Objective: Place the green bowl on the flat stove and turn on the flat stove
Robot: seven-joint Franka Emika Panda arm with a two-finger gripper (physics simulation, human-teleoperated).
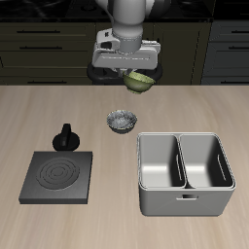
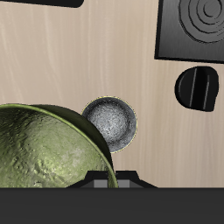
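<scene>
Carrying the green bowl (image 1: 140, 81) clear of the worktop (image 1: 39, 117), the end effector (image 1: 129, 68) grips its rim far back, so the carry step likely continues: next, swing over the stove (image 1: 58, 177) and lower.

Glossy, bumpy green bowl (image 2: 44, 149); matt dark flat stove (image 1: 58, 176); brushed-metal tray (image 1: 185, 173); pale wood-grain table (image 1: 39, 117).

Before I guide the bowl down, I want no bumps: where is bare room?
The flat stove has a bare top, bordered at the back by its knob. Open table lies behind the knob. It is tighter between the grey-white bowl and the metal tray. The gripper holds the green bowl aloft.
</scene>
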